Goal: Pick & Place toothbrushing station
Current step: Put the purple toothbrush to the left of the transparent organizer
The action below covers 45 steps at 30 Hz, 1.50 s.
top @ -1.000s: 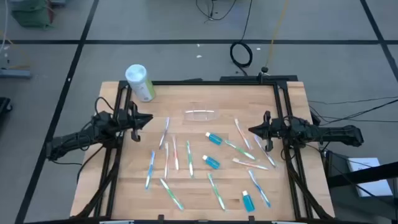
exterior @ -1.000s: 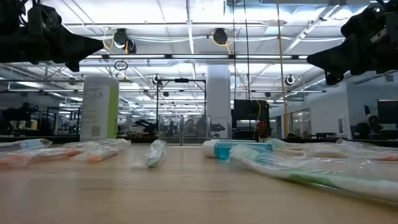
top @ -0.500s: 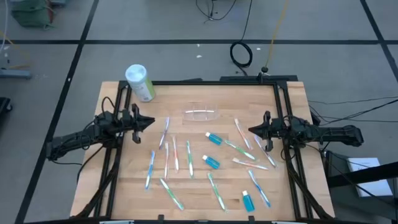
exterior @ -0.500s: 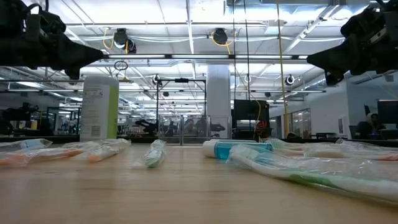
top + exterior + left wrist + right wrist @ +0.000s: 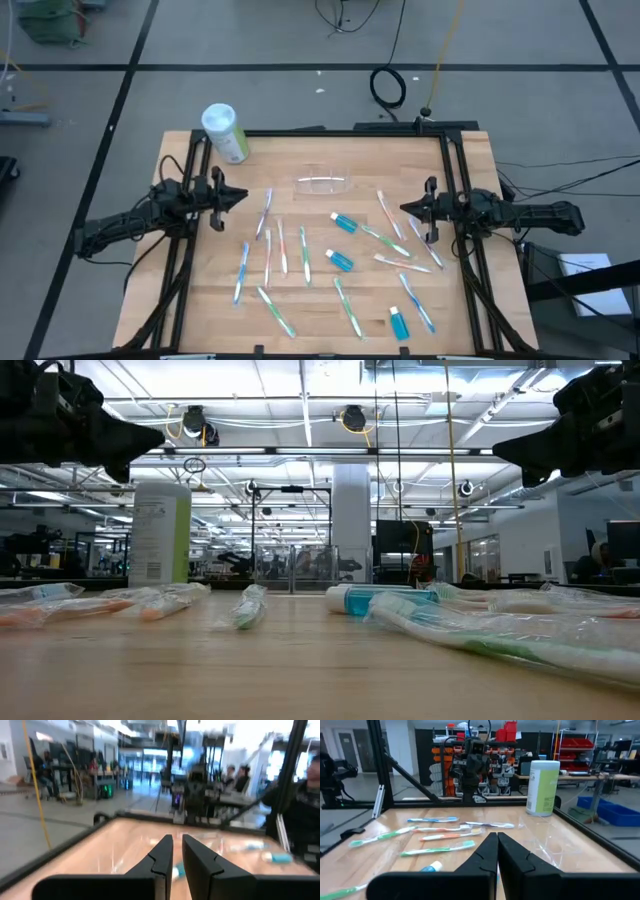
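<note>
The clear toothbrushing station point(image 5: 322, 183) rests on its base on the wooden table, at the far middle. It shows faintly in the right wrist view point(image 5: 547, 844). My left gripper point(image 5: 243, 196) hovers above the table's left side, slightly open and empty, pointing right. My right gripper point(image 5: 404, 209) hovers above the right side, shut and empty, pointing left. Their own wrist views show the left gripper point(image 5: 177, 851) with the fingers slightly apart and the right gripper point(image 5: 497, 840) with the fingers together. Both are well short of the station.
A pale-green cylinder with a white lid point(image 5: 225, 132) stands at the far left corner. Several wrapped toothbrushes point(image 5: 281, 247) and small blue tubes point(image 5: 343, 222) lie scattered over the middle and near part of the table. Black frame rails point(image 5: 455, 180) run along the table's sides.
My left gripper has shifted a little toward the table's near edge, still slightly open. Nothing on the table has moved.
</note>
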### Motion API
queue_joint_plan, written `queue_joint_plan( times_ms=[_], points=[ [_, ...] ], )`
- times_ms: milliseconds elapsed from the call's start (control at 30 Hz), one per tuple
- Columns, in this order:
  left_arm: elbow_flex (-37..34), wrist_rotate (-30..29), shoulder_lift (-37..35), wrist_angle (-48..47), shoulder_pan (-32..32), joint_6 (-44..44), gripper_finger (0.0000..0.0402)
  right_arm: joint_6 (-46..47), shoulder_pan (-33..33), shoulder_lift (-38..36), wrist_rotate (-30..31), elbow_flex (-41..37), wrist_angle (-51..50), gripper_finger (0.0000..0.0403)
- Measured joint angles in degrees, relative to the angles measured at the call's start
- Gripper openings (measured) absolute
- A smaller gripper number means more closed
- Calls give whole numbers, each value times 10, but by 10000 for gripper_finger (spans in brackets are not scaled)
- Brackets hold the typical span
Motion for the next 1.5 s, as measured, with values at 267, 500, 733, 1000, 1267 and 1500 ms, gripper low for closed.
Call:
queue_joint_plan(
  times_ms=[267,500,733,1000,1267,1500],
  points=[
    [20,-11,43,-46,0,-17,47,5,0,0,0,0,7,0],
    [116,-77,173,-143,0,-47,47,-12,0,0,0,0,32,0],
    [183,-141,360,-155,0,-154,47,-78,0,0,0,0,34,0],
    [231,-136,540,-183,5,-275,47,-176,0,0,1,0,35,0],
    [250,-137,654,-174,-6,-336,47,-202,0,0,3,0,34,0],
    [256,-159,703,-172,-5,-376,47,-252,0,0,3,0,34,0]
  ],
)
